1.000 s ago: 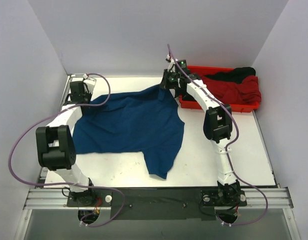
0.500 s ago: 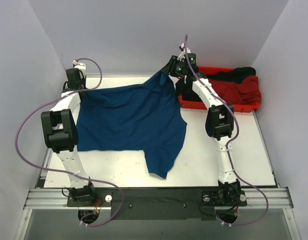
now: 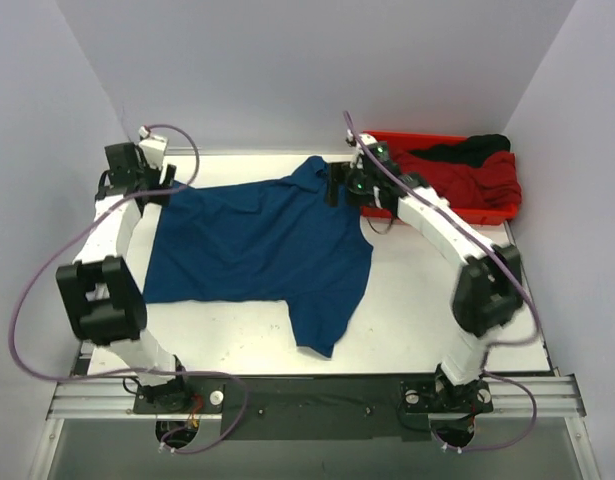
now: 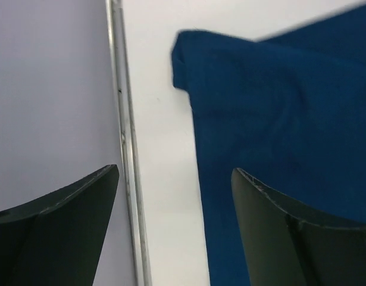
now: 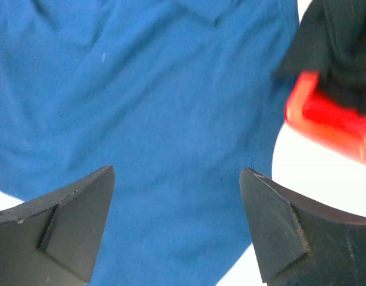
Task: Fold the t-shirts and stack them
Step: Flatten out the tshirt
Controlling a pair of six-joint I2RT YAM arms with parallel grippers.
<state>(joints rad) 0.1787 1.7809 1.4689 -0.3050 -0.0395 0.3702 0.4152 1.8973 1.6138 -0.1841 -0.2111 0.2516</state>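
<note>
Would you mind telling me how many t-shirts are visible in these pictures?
3. A navy t-shirt lies spread on the table; a red t-shirt and a black t-shirt are bunched in the red tray. More may be hidden under that pile.

top view looks down over the whole worktop (image 3: 427, 300); both wrist views sit close above the shirt (image 3: 257, 245).

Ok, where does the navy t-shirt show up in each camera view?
Top external: navy t-shirt spread flat across the left and middle of the table.
Left wrist: fills the right half, corner at top centre.
Right wrist: covers most of the frame, left of the red tray.
Shared landmark: the red tray, right of the shirt in the top view too; not in left wrist.
</note>
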